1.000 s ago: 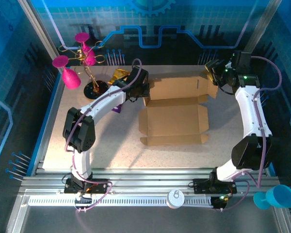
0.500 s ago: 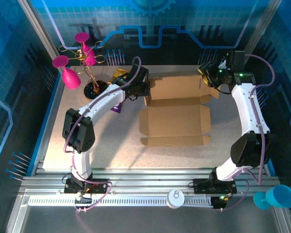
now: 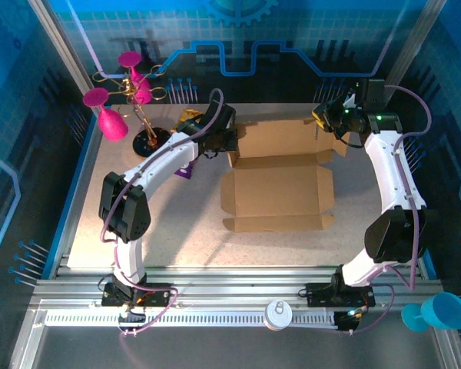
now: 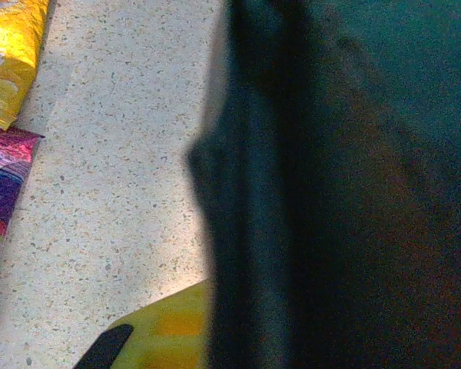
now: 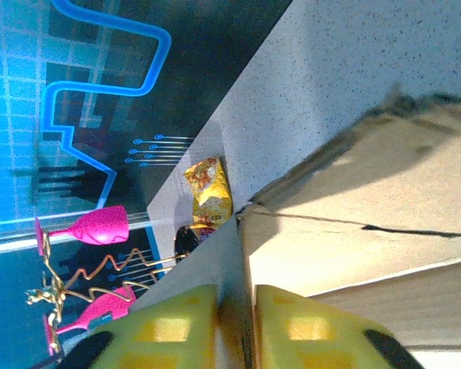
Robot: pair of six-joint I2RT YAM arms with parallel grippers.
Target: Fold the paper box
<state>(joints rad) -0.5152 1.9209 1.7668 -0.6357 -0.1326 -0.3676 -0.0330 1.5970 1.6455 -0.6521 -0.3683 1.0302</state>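
The right tool (image 3: 328, 119) is slightly open around the rear flap of the plain brown cardboard paper box (image 3: 276, 188), at its 1 o'clock corner. The left tool (image 3: 224, 143) sits at the box's 10 o'clock corner, and its fingers are nearly shut. The box lies open on the speckled pale surface (image 3: 177, 231); print on the yellow snack packet (image 3: 188, 117), at the left tool's 10 o'clock, is unreadable.

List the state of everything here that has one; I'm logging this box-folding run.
paper box: open, unfolded, base flat on the table.
right gripper: slightly open around the edge of a box flap.
left gripper: at the box's far left corner, jaws nearly shut.
yellow snack packet: lying on the table.
blue cup: standing upright.
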